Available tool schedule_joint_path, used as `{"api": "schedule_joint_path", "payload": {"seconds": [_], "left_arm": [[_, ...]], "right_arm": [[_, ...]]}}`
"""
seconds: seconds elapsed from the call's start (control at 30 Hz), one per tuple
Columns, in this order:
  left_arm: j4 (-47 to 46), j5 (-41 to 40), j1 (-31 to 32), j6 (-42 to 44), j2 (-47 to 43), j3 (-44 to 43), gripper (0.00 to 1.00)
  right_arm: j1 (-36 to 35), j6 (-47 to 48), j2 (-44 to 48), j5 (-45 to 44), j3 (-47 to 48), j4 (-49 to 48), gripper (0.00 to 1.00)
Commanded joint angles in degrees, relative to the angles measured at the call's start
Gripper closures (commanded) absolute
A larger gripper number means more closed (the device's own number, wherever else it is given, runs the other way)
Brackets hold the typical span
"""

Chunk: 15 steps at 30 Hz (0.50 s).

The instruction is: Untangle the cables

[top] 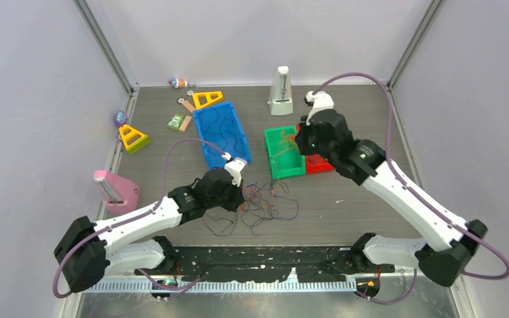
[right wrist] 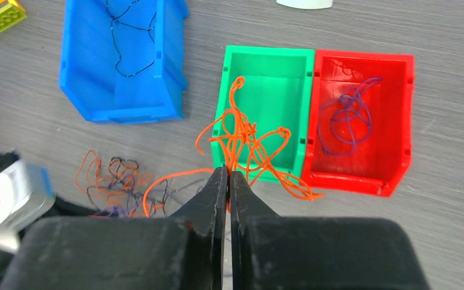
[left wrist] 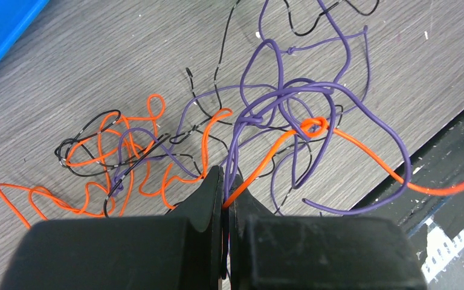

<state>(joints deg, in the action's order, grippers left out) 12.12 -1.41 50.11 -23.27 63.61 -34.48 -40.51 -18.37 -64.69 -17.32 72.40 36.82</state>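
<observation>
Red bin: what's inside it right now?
A loose coil of purple cable lies on the floor of the red bin; nothing else shows there. In the top view the right arm covers most of the bin.

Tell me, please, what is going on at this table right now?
Two robot arms seem to be sorting a tangle of thin orange, purple and black cables by colour. The left arm has its jaws shut on an orange cable in the tangle on the table. The right arm holds a bunch of orange cable in shut jaws over the green plastic bin. The red plastic bin holds purple cable, the blue plastic bin black cable.
</observation>
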Motion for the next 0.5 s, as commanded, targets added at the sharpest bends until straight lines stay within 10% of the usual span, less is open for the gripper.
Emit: {"api": "schedule_joint_path", "payload": {"seconds": [0.0,0.17,0.23,0.27,0.33,0.47], "left_arm": [[-0.76,1.15,-0.26,1.60,-2.60,0.10,1.00],[0.78,1.03,-0.26,2.25,-4.16,0.09,1.00],[1.67,0.56,-0.25,2.58,-4.95,0.19,1.00],[1.88,0.44,-0.23,2.80,-5.30,0.28,1.00],[2.20,-0.06,-0.25,3.03,-6.07,0.46,1.00],[2.92,-0.47,-0.27,3.31,-6.70,0.31,1.00]], "right_arm": [[1.14,-1.14,-5.87,2.02,1.94,-8.27,0.95],[2.58,-2.27,-13.19,2.95,3.27,-9.36,0.95],[2.97,-2.34,-14.94,3.18,3.55,-9.35,0.67],[3.06,-2.35,-15.25,3.22,3.41,-9.38,0.32],[3.23,-2.33,-15.58,3.53,2.96,-9.81,0.08],[3.25,-1.67,-13.89,5.65,1.80,-10.04,0.06]]}}
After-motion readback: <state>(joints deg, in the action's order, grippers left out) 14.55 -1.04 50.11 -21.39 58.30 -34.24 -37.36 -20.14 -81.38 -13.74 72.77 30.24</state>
